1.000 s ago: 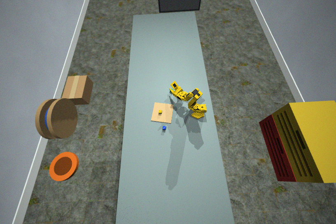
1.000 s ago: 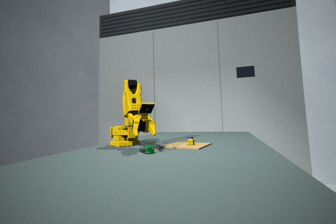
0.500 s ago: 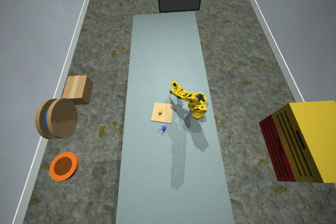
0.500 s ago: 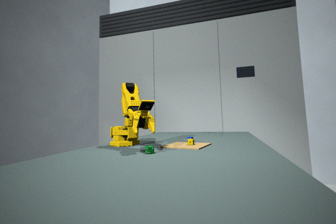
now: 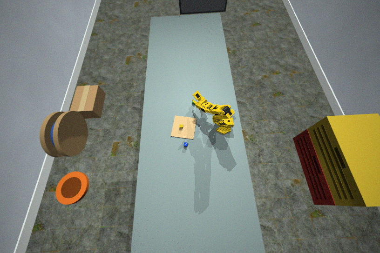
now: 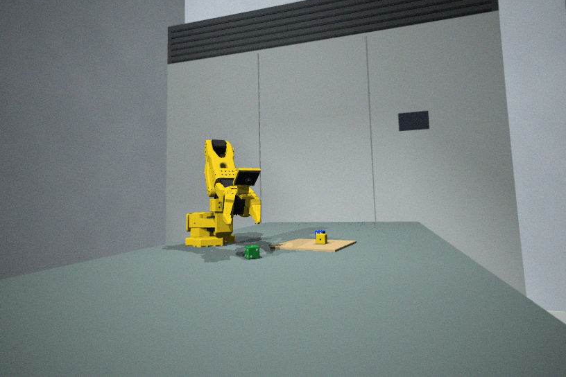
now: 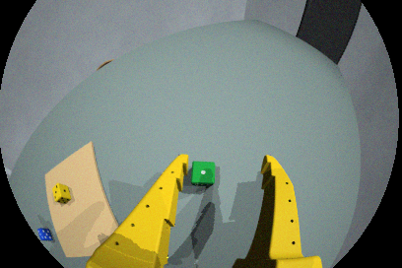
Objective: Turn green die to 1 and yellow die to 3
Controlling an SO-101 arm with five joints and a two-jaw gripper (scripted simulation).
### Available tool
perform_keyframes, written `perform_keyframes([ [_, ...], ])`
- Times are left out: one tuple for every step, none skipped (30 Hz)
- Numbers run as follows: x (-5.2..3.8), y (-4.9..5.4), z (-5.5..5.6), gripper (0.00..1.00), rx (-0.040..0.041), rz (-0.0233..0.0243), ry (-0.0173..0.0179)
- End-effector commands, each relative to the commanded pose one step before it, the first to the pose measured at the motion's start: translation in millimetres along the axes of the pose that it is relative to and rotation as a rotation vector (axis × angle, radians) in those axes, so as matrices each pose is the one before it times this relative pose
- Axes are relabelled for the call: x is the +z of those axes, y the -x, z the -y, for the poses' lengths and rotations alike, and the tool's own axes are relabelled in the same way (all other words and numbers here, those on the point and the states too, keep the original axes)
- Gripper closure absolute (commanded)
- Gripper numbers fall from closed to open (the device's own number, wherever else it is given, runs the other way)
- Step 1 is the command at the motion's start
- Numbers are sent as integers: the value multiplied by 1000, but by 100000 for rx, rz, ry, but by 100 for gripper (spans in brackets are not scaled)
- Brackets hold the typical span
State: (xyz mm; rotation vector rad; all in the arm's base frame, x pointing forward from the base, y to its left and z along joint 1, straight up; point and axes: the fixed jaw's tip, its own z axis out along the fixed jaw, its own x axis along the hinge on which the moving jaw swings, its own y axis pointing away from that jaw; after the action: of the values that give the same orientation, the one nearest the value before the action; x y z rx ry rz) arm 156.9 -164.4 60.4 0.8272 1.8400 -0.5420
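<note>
Hovering partly open and holding nothing, the hand (image 5: 195,97) (image 6: 243,222) (image 7: 226,159) probably lines up on the green die (image 5: 193,103) (image 6: 252,252) (image 7: 203,172), off the mat (image 5: 175,132) (image 6: 336,247) (image 7: 81,164).

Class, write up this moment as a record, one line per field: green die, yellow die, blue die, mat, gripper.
green die: on the table, off the mat, single pip on top
yellow die: on the mat
blue die: on the table, off the mat
mat: tan, lying flat
gripper: open, raised above the table, holding nothing
</note>
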Motion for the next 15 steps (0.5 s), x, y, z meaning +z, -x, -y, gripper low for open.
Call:
perform_keyframes([
  [-380,16307,-2580,71,-1181,7005,1007],
  [-394,2958,15,71,2,1442,-9],
  [-481,3619,22,71,1,1756,-8],
  [-577,4235,21,71,-1,2061,-10],
  [-660,4812,26,71,0,2340,-15],
  [-735,5315,30,71,-1,2586,-13],
  [-800,5739,27,71,-2,2793,-14],
  [-846,6065,34,71,0,2950,-15],
  [-891,6288,34,71,3,3063,-16],
  [-899,6397,33,71,-1,3113,-19],
  [0,0,0,71,0,0,0],
  [0,0,0,71,0,0,0],
  [-906,6407,39,71,-1,3116,-15],
  [-884,6288,29,71,2,3063,-17],
  [-851,6064,36,72,0,2950,-16],
])
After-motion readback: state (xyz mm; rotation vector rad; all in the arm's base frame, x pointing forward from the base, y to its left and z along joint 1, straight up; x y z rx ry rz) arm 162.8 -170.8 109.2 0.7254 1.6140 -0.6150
